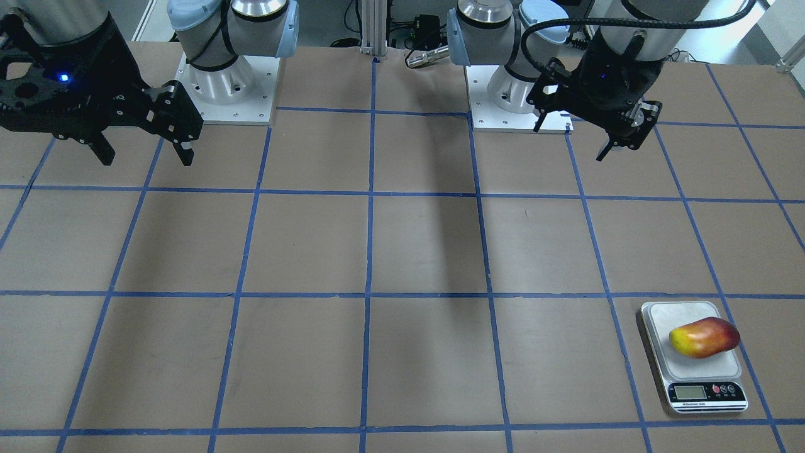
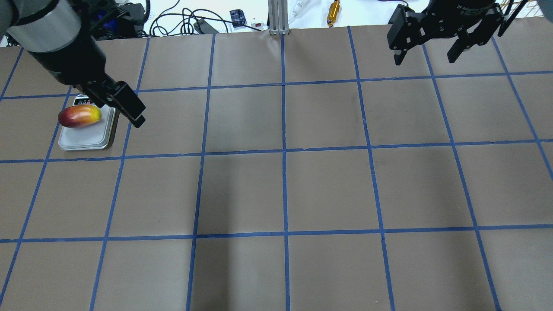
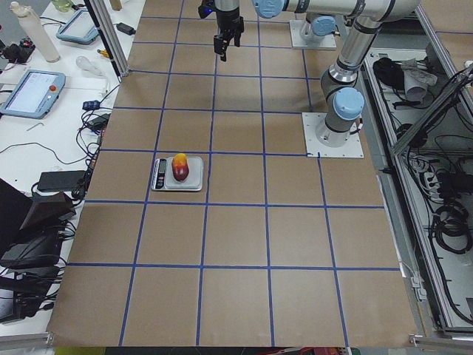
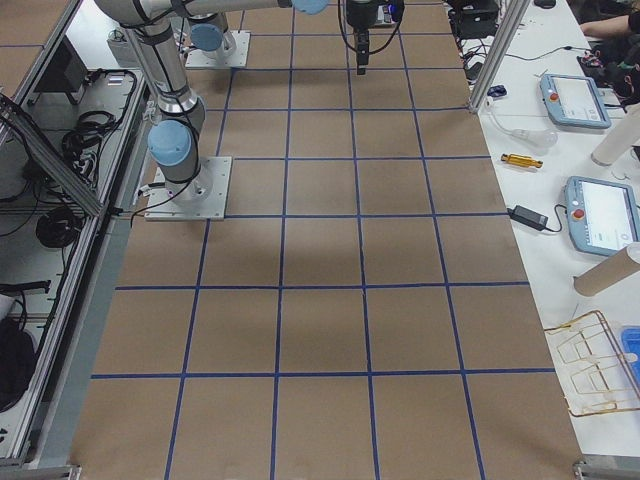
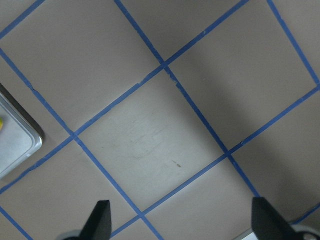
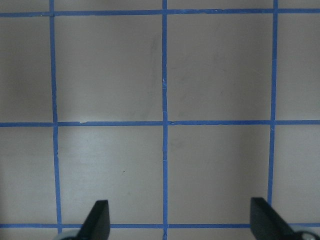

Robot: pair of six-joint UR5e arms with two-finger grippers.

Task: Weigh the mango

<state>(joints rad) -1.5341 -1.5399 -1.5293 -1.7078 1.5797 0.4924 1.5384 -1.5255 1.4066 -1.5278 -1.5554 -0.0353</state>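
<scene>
**A:** Black fingers of the left claw [image 5: 182,222] stood wide apart over bare brown paper, pinching nothing?

**B:** Yes, spread and empty, and hanging apart from the scale [image 1: 666,318]. The right claw [image 6: 180,220] was likewise spread and empty, off toward the counter's opposite end.

**A:** And the mango [image 1: 704,338]?

**B:** It lay on its side on the scale's steel plate, toward the counter's long edge across from the robot, on the robot's left half. Its red end reached close to the plate's rim.

**A:** So what did the weighing ask for?

**B:** In my judgement, only patience. Both claws had to be kept off the plate and the body of the scale, with nothing nudging the counter, until the number on the display [image 1: 692,393] settled. The digits were too small to read.

**A:** The tally?

**B:** One mango, one scale with one display, two claws.
</scene>
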